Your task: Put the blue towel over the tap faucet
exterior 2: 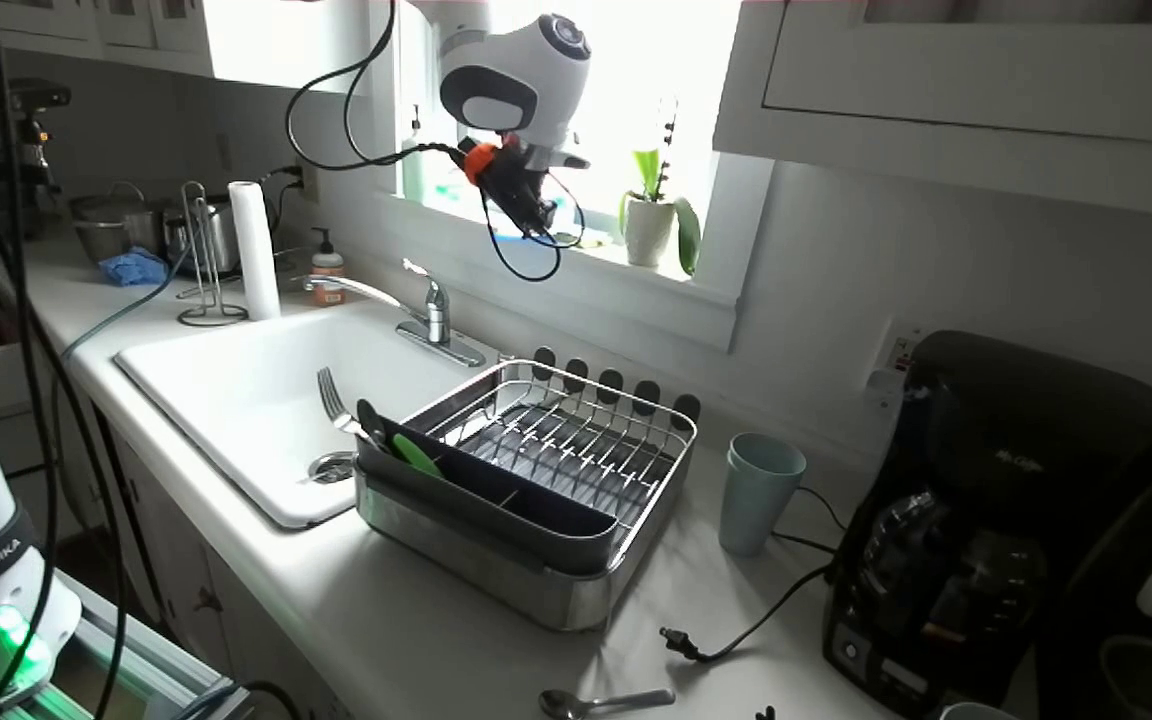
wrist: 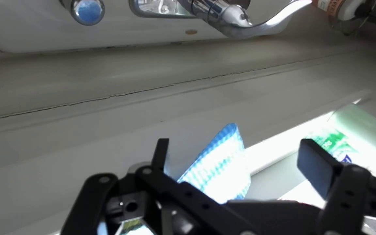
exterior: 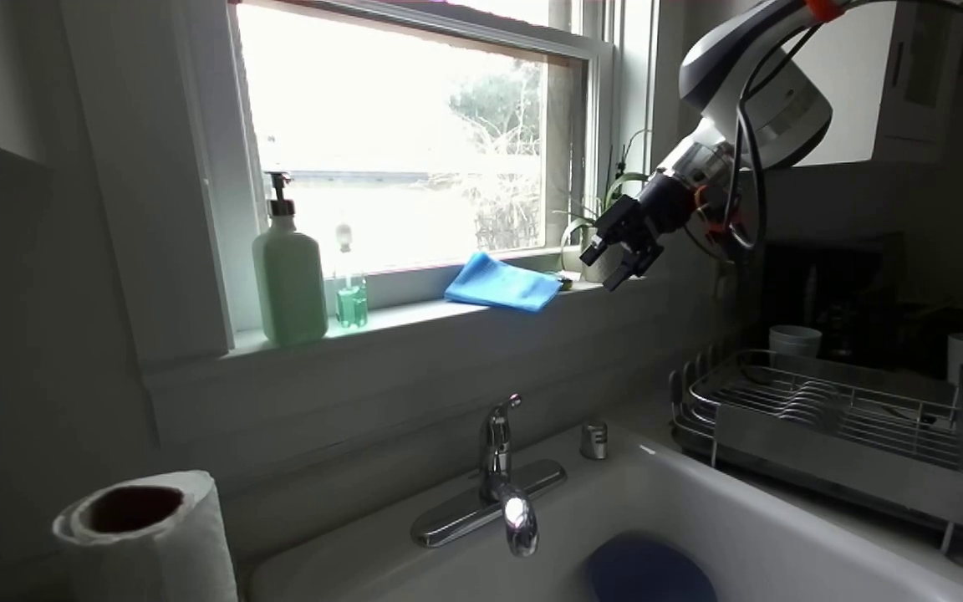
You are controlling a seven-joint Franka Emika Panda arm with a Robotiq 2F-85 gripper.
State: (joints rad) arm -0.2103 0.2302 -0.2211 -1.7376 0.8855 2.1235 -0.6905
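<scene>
Blue and loosely folded, the thin cloth towel (exterior: 502, 286) lies on the white painted window sill (exterior: 410, 314), and one corner seems to reach over the edge. Below it, the polished chrome faucet (exterior: 496, 456) carries no cloth, so the goal is not yet reached. To the right of the towel, in an exterior view, the black two-finger gripper (exterior: 601, 270) hangs with its fingers spread and pinches nothing; in the wrist view the towel appears between them. In my judgement only the aiming is prepared, and the grasp, the lift, the carrying down and the laying over the spout are all left. As for containers, again from left to right in an exterior view, the pump bottle with orange label (exterior 2: 328, 272) stands beyond the white sink (exterior 2: 236, 365), and its level I cannot tell. The long dark grey cutlery caddy (exterior 2: 488, 522) holds at its left end a metal fork (exterior 2: 338, 408) and a flat green thing (exterior 2: 418, 455), which I cannot name. The tapered white pot (exterior 2: 649, 232) on the sill contains a green-leaved plant (exterior 2: 687, 238). Last, the pale blue-green cups (exterior 2: 761, 490) seem stacked one inside another; their bottom is hidden.
</scene>
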